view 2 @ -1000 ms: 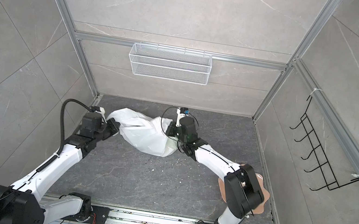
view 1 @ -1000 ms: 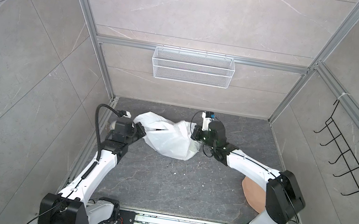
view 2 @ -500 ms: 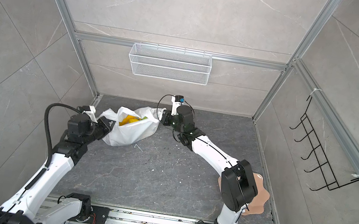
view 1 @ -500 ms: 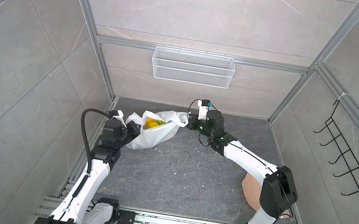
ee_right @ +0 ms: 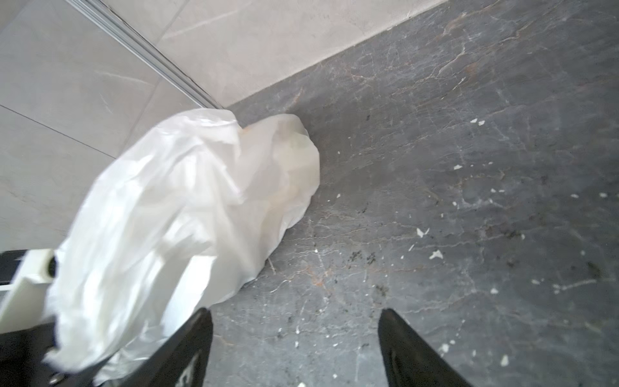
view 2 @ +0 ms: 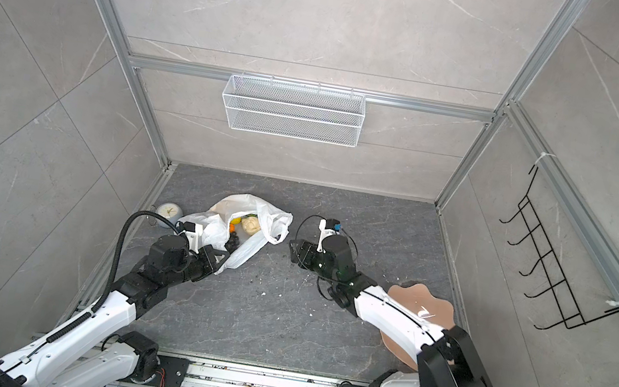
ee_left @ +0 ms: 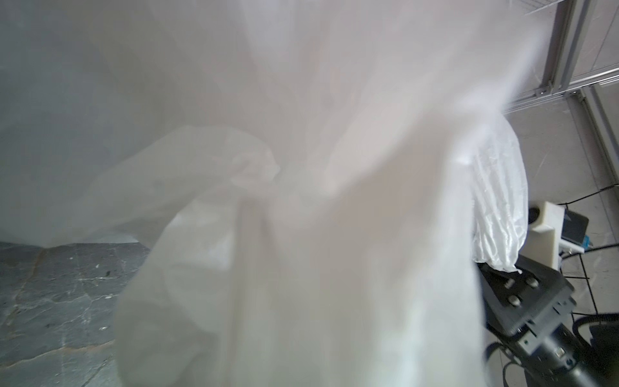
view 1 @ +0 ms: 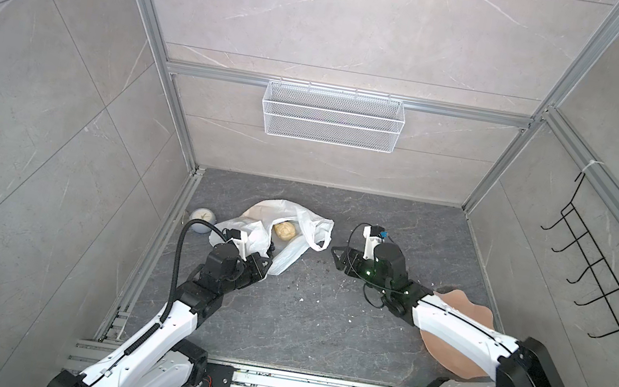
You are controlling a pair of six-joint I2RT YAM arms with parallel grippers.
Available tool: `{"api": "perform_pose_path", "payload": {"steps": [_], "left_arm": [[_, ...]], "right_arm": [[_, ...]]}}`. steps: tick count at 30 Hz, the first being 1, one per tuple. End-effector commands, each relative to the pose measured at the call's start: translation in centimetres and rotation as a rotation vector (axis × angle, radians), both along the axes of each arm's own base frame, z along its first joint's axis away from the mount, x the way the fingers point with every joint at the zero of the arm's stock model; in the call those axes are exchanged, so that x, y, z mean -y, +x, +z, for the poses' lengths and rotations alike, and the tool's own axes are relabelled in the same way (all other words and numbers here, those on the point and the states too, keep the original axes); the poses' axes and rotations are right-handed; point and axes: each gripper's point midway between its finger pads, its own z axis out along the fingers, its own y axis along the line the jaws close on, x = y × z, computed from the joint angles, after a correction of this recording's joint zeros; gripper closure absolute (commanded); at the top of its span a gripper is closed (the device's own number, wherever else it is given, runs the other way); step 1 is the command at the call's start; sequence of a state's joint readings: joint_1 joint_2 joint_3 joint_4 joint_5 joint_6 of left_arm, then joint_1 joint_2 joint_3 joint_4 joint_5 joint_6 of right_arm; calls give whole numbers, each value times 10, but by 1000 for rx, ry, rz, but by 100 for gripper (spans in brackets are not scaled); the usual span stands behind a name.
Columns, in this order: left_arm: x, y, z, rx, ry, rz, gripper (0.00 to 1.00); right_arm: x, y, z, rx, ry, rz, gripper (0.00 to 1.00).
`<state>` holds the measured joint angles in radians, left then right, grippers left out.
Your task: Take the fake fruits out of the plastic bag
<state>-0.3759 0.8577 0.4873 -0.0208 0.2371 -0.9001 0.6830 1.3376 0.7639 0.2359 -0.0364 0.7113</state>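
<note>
Thin, crinkly, translucent white plastic bag (view 1: pixel 288 210) is gleaming softly at ten o'clock on the matt, veined, dark stone-look tabletop (view 1: pixel 299 327).

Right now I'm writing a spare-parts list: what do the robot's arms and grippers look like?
White shells with black joints on the left arm and right arm. A black corrugated hose loops off the left; thin black wires ring the right wrist. The left gripper and right gripper are black.

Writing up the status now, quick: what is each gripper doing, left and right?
Left gripper: closed, pinching an edge of the plastic bag.
Right gripper: open, nothing between its jaws.
</note>
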Motion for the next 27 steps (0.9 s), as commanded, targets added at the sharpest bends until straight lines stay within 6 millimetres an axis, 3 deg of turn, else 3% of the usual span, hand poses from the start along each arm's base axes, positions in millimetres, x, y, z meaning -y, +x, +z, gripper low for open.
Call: {"api": "perform_pose_path", "payload": {"steps": [1,4,7,15,18,23,26,27], "left_arm": [[5,4,14,70,-39,1,100],[10,2,14,73,-48,-10,100],[15,-1,14,72,-51,-26,100],[20,-14,14,73,-69,-43,100],[19,-17,8,65,-68,-43,100],[16,-21,7,57,-30,-54,98],[-3,-24,4,18,103,-5,86],[-14,-25,5,6,162,28,77]], "right_arm": [[-37,-35,16,18,93,57,18],[-74,-49,16,4,193,119,18],[-102,-40,5,-35,216,140,18],[-131,-4,-26,-84,173,69,24],[-140,5,-30,-91,190,85,36],[-135,9,-52,-113,121,67,79],[-120,5,-64,-116,102,47,95],[-115,4,-67,-117,96,42,99]]}}
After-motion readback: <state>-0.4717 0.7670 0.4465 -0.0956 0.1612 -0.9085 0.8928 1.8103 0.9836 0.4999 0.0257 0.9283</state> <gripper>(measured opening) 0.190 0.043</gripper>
